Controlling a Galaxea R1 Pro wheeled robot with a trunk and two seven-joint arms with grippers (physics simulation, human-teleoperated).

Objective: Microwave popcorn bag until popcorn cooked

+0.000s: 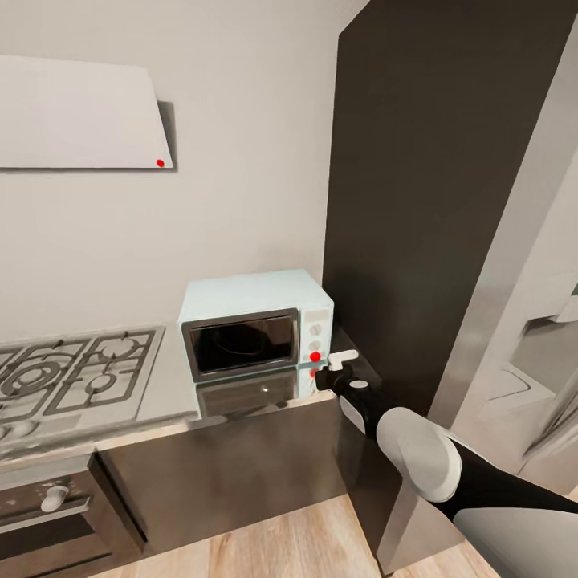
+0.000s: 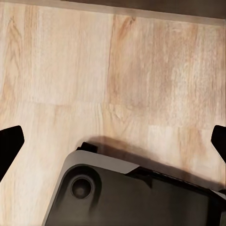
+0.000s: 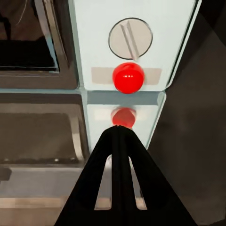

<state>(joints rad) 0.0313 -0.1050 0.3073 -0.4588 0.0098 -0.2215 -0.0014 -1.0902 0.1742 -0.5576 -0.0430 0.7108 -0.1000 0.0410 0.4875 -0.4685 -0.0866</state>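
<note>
One microwave (image 1: 255,333), centre frame on the surface (image 1: 172,385), door closed; bag not discernible. Right gripper (image 3: 118,134): jaws pressed together, empty, aimed at red button (image 3: 128,77). Step judged: starting heat; a straight press is called for.

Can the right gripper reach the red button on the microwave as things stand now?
Probably yes. The right gripper, fingers together, points straight at the red button on the microwave, with nothing between them.
</note>
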